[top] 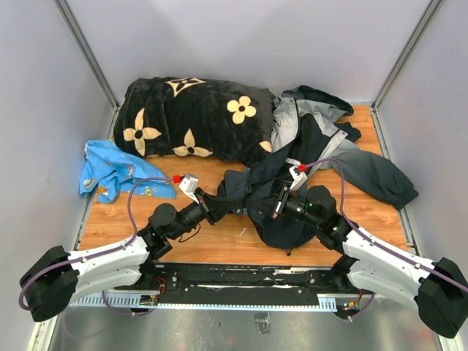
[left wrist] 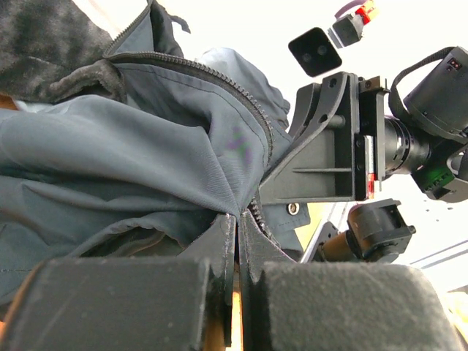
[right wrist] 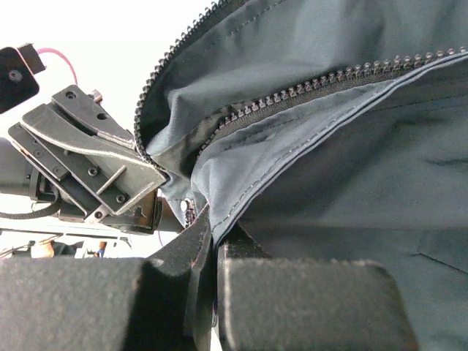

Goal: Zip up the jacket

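Note:
The jacket [top: 314,157], dark navy with light grey panels, lies crumpled on the right half of the wooden table, its lower part bunched between the two arms. My left gripper [top: 221,202] is shut on the jacket's left edge; the left wrist view has its fingertips [left wrist: 240,216] pinching dark fabric beside a row of open zipper teeth [left wrist: 219,79]. My right gripper [top: 276,205] is shut on the jacket's other front edge. Its tips [right wrist: 213,231] clamp a folded hem below a second line of zipper teeth [right wrist: 329,80]. The two zipper halves stand apart. I see no slider.
A black plush blanket with cream flowers [top: 190,117] lies along the back left. A small bright blue cloth [top: 117,172] sits at the left edge. Bare wood [top: 212,245] shows in front of the jacket. Grey walls enclose the table on three sides.

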Tool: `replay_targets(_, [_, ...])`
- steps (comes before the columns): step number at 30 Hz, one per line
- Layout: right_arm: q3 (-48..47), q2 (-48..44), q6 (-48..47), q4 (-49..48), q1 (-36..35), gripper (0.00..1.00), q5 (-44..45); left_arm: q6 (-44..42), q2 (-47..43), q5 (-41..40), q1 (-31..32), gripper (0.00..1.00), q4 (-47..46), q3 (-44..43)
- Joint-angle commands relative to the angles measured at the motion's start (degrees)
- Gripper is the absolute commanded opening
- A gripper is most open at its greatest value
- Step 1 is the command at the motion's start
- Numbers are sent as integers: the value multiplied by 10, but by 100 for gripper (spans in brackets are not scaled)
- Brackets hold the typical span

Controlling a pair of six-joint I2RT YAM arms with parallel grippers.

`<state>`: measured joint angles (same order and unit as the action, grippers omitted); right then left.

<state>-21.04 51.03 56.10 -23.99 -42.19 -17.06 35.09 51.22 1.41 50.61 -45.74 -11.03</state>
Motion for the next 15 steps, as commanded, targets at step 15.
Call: replay_targets(15, [13,58,-36,-118,-4,1,-18,169,-25,-49,9,25,106,1])
